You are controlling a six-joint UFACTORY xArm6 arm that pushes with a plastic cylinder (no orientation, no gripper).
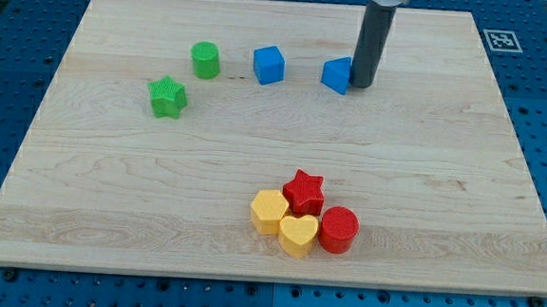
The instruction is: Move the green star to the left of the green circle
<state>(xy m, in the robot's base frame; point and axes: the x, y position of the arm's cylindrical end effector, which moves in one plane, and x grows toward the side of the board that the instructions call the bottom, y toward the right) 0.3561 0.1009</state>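
Note:
The green star (167, 97) lies on the wooden board at the view's left, below and to the left of the green circle (205, 60). They stand a little apart. My tip (361, 84) is at the view's top, right of centre, touching the right side of a blue block (336, 75). It is far to the right of both green blocks.
A blue cube (268, 65) sits between the green circle and the other blue block. A cluster at the view's bottom centre holds a red star (303, 191), a red cylinder (338, 229), a yellow heart (298, 235) and a yellow block (269, 211). The board's edge (247, 278) borders a blue perforated table.

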